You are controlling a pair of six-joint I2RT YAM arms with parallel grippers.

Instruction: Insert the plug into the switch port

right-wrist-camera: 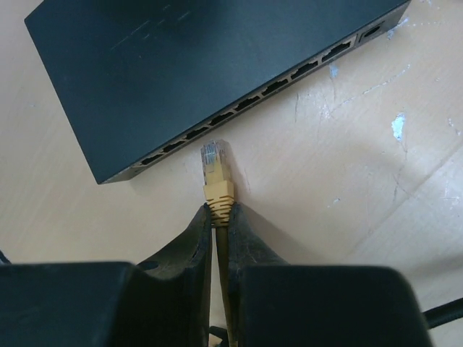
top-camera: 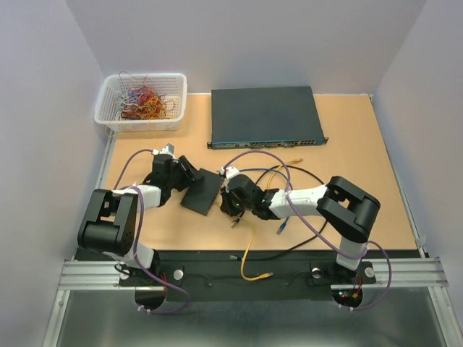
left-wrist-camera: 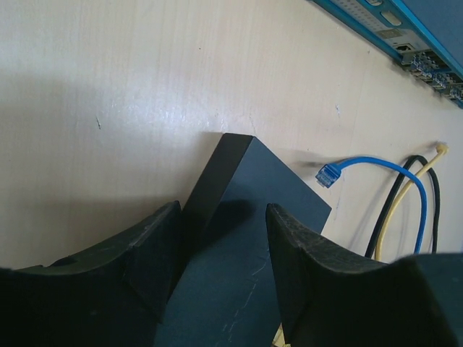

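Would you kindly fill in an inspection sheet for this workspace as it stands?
Surface: tan table, scuffed.
Job's things: yellow plug just short of the port row on the small black box, not inserted.
Clutter: white basket of coloured wires; rack switch at the far edge.
Hands: left hand open, straddling a box corner; right hand shut on the plug.
Cables: blue cable and black cable lie loose.
Surroundings: plain grey walls.
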